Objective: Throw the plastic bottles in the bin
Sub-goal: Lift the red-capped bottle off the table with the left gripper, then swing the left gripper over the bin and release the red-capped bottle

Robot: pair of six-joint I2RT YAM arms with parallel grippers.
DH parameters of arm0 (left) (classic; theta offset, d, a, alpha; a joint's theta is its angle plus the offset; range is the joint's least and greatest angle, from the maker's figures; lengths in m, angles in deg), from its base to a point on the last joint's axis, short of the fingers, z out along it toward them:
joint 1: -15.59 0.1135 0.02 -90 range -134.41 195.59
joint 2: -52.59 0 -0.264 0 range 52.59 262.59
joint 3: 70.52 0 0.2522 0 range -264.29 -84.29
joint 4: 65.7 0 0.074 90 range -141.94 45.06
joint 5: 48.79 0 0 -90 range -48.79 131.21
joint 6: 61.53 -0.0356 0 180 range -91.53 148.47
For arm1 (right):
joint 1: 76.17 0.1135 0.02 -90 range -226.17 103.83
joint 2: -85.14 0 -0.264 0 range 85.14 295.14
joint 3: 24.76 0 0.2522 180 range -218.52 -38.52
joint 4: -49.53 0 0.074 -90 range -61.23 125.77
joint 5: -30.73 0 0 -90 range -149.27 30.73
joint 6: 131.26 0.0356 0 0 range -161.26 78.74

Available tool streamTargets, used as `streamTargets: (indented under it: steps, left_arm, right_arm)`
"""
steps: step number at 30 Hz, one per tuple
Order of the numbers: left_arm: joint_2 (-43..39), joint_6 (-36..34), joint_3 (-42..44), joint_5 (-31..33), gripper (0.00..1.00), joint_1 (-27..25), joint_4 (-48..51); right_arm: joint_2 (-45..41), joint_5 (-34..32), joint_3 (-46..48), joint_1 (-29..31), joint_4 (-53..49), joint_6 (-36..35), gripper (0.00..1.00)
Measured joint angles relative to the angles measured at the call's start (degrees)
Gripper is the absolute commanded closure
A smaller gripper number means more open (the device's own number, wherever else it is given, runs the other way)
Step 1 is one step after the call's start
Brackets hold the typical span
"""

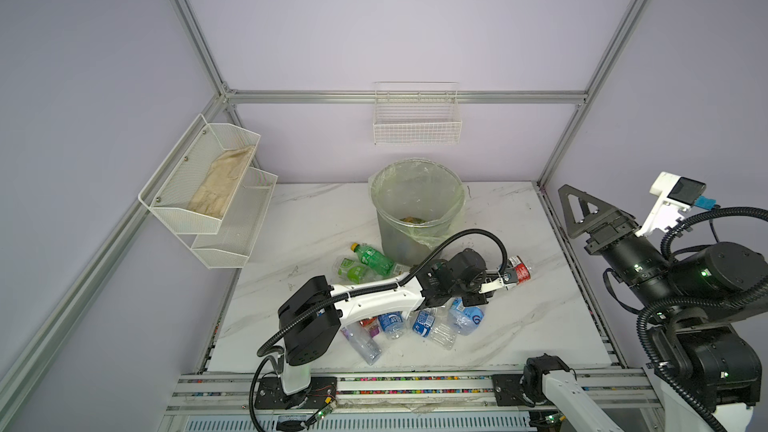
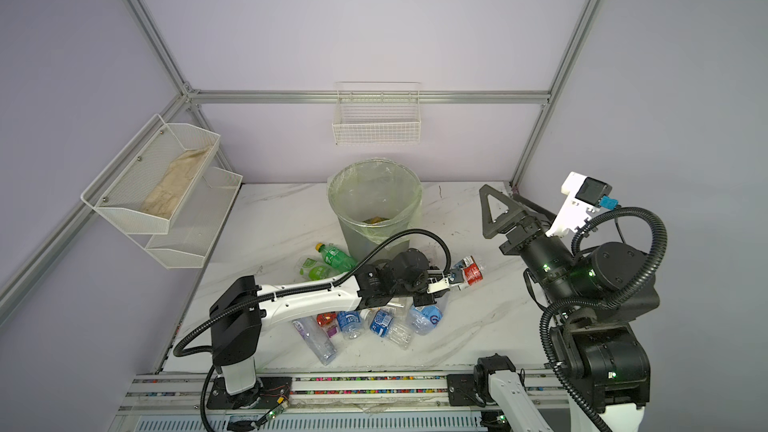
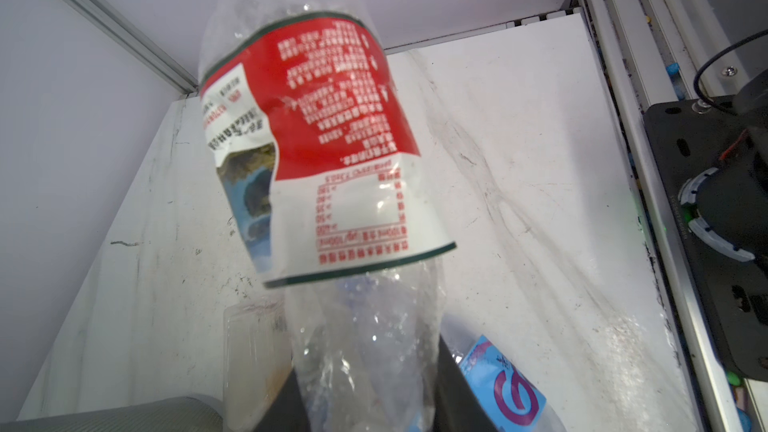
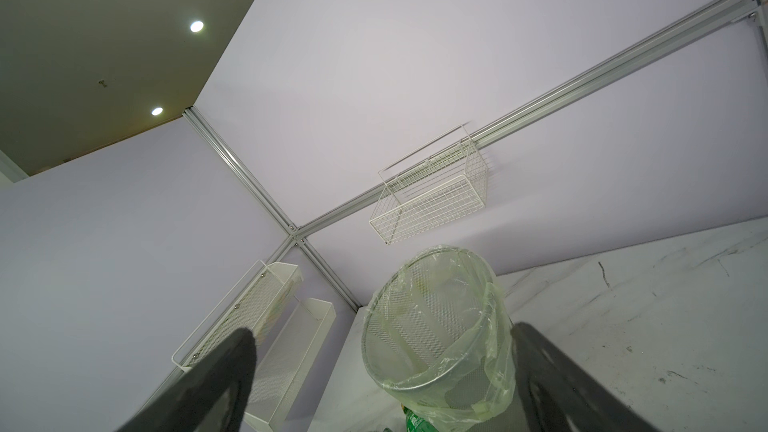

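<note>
One red-label bottle (image 3: 324,151) is pinched tight at its clear end by the left gripper (image 1: 505,280), low over the table (image 1: 540,326) and near the bin (image 1: 395,238). It is not in yet. Two green bottles (image 1: 368,257) lie by the bin, and a heap of blue-label bottles (image 1: 424,322) lies farther out. Deep in the bin sits something yellow (image 1: 411,220). Most of the job is left, I think. The right gripper (image 2: 498,195) hangs high, jaws wide, holding nothing.

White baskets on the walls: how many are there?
3. A wire basket hangs on the back wall. On the left wall, the upper mesh basket holds a beige cloth; the lower mesh basket is just under it. None seems hidden.
</note>
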Motion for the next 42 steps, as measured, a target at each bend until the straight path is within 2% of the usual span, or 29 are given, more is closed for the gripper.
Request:
streamTargets:
  steps: [8,27,42]
  left_arm:
    - [-8.66,0.55,5.35,5.14,0.68,0.70,-1.99]
    - [-33.75,0.35,6.45,18.45,0.68,2.69,-8.48]
    - [-42.99,3.50,6.34,24.13,0.67,6.67,-9.27]
  right_arm:
    - [-0.04,-0.92,0.39,0.00,-0.52,-0.20,0.03]
    - [-0.17,-1.64,2.69,0.00,-0.81,-0.37,0.03]
    - [0.13,-0.55,8.81,0.00,-0.83,-0.02,0.03]
